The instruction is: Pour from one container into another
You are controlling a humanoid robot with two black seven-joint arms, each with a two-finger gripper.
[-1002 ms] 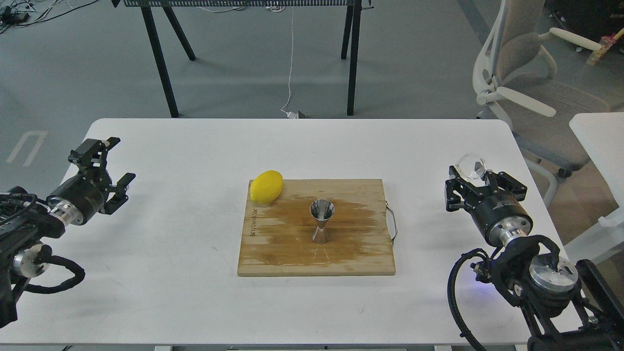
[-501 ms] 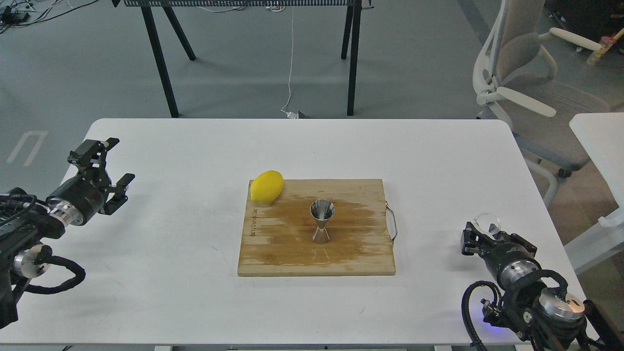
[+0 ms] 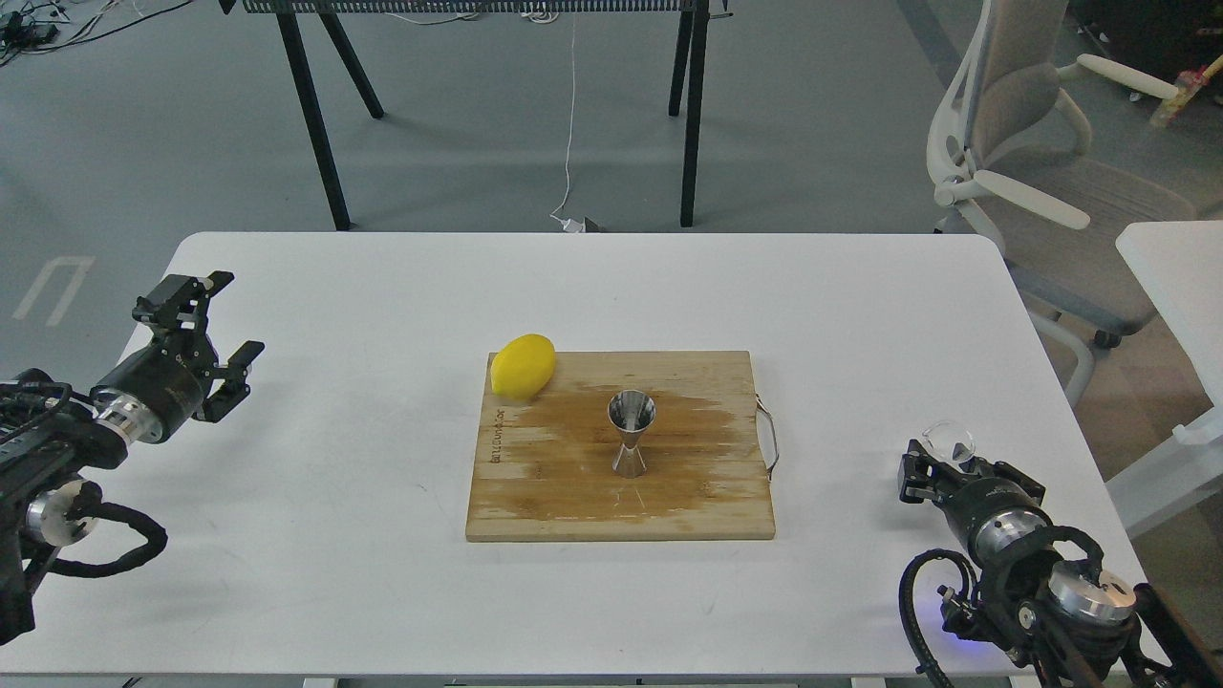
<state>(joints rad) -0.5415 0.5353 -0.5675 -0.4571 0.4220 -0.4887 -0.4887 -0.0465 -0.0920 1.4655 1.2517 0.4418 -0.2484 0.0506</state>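
Note:
The clear glass tumbler (image 3: 949, 441) sits at the tip of my right gripper (image 3: 952, 461), which is shut on it low over the table's front right part. It stands well to the right of the wooden cutting board (image 3: 707, 506). The shiny steel jigger (image 3: 632, 435) stands upright in the middle of that board, wide mouth up. My left gripper (image 3: 214, 325) hovers near the table's left edge, open, with nothing between its fingers.
A yellow lemon (image 3: 523, 365) rests on the board's back left corner. A metal handle (image 3: 770, 440) sticks out of the board's right side. An office chair (image 3: 1032, 182) and a second white table (image 3: 1175, 277) stand to the right.
My right gripper, with the tumbler in it, came down and back toward me, from beside the board's far right to low near the front right edge. The left arm has barely moved.

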